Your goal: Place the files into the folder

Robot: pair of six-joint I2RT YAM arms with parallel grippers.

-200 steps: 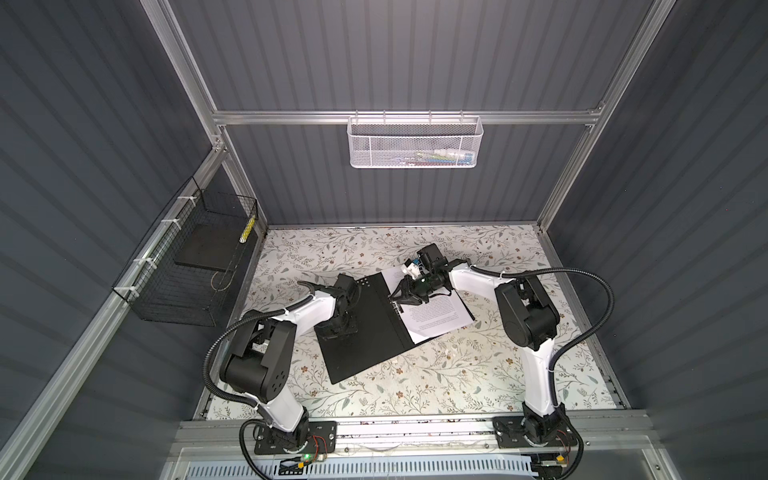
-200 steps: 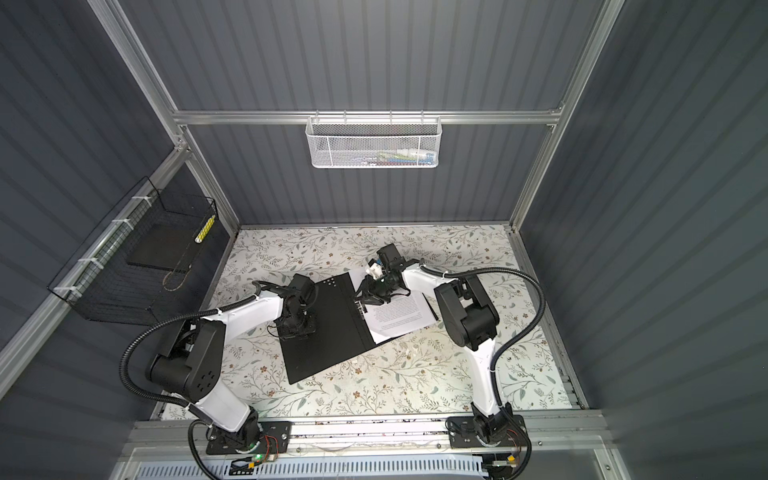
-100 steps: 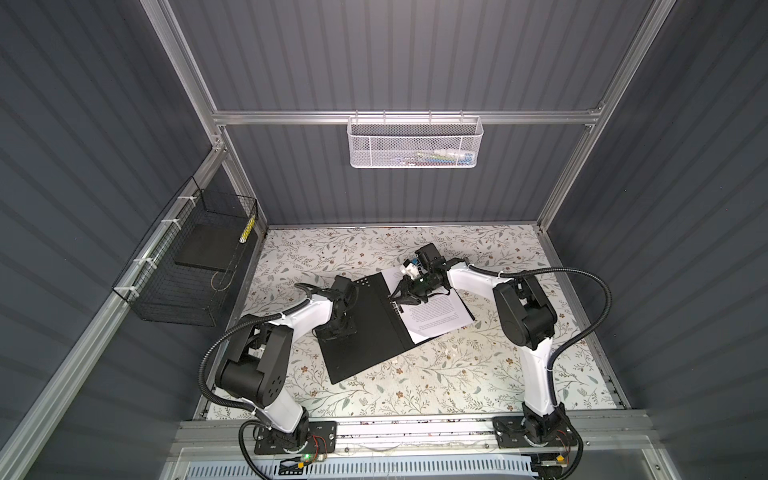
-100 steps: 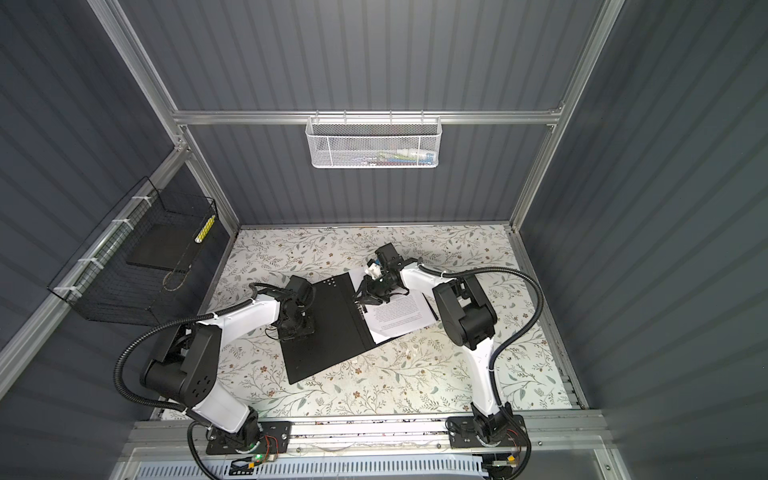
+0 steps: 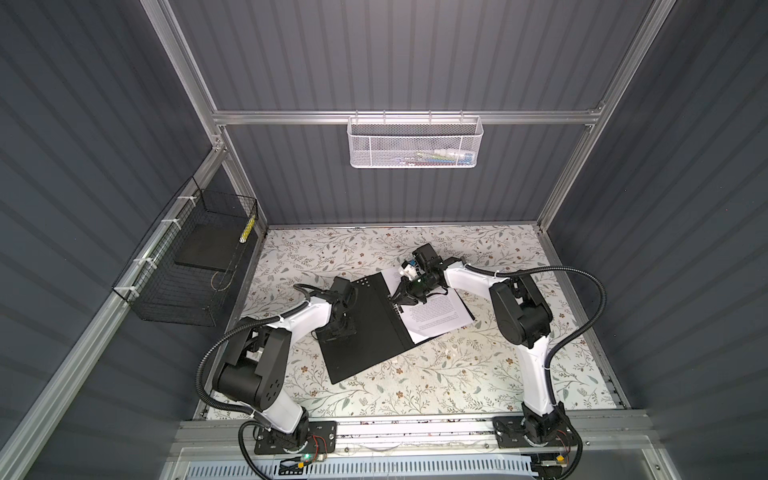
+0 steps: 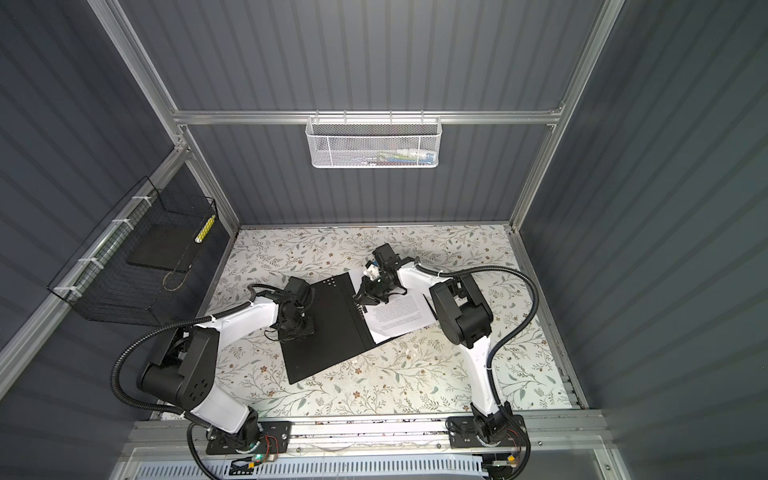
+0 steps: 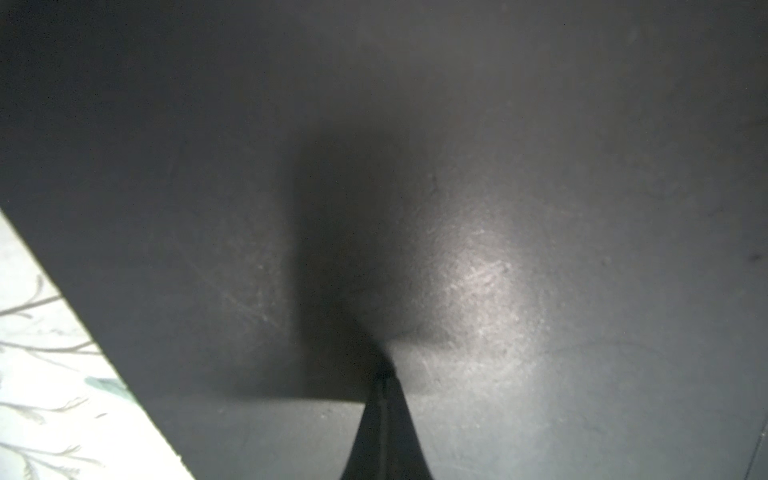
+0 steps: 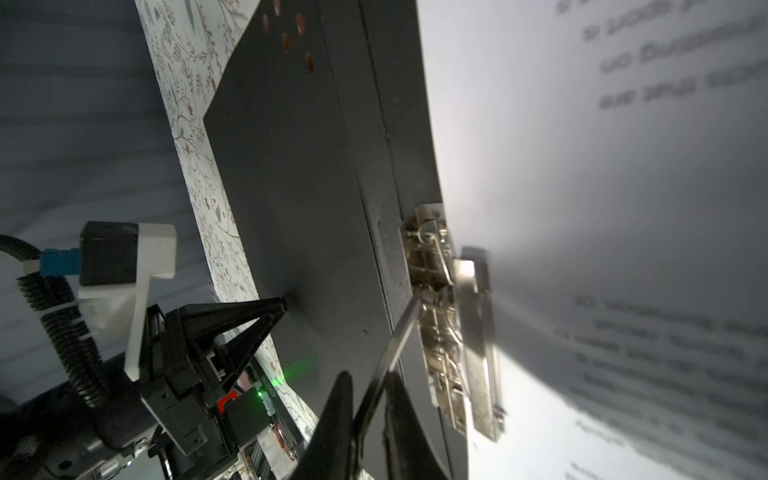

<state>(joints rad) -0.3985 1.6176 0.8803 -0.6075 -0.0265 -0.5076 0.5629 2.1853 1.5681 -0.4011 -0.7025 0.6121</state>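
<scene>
Files (image 8: 623, 208) printed with blurred, unreadable text, open black folder (image 8: 291, 187)

- A counter (image 5: 415, 386) with a pale cover printed with leafy twigs and small flowers spreads under and around the fingers; the print shows in both top views.
- A white mesh basket (image 5: 414, 142) hangs on the back wall's metal rail, well beyond the fingers, with a few small colored items inside, too small to identify.
- A black wire basket (image 6: 137, 266) is tied to the side rail, well apart from the fingers, beyond the counter's edge. A flat dark pad (image 6: 162, 253) lies in it, and a yellow-and-white striped stick (image 6: 205, 229) leans at its far corner.
- Dark gray ribbed walls (image 5: 395, 62) in a silver metal frame (image 5: 232, 118) enclose everything.
</scene>
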